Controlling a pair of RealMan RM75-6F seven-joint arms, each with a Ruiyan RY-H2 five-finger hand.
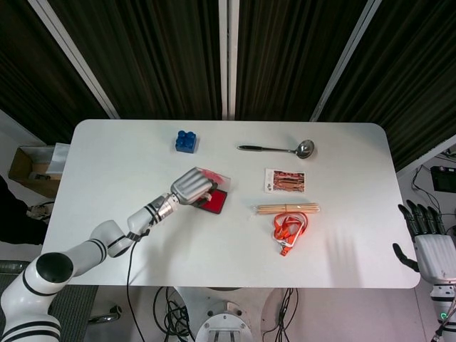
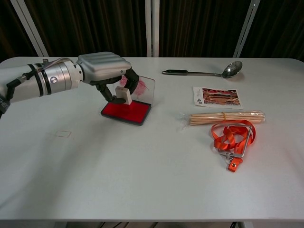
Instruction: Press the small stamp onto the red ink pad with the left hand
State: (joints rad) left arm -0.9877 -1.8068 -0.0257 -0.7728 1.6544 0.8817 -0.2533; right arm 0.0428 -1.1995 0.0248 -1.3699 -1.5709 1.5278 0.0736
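My left hand (image 2: 103, 69) (image 1: 192, 185) hangs over the red ink pad (image 2: 126, 110) (image 1: 214, 199) and pinches the small white stamp (image 2: 122, 94) upright between its fingertips. The stamp's lower end sits at or just above the red pad surface; contact cannot be told. The pad's clear lid (image 2: 142, 88), smeared with red ink, stands open behind it. In the head view the hand covers part of the pad. My right hand (image 1: 429, 246) stays off the table's right edge, fingers apart, holding nothing.
On the table: a blue toy block (image 2: 109, 65) at the back, a metal ladle (image 2: 204, 72), a picture card (image 2: 217, 97), a bundle of wooden sticks (image 2: 225, 117) and an orange lanyard (image 2: 233, 138). A cardboard box (image 1: 32, 169) lies off the left edge.
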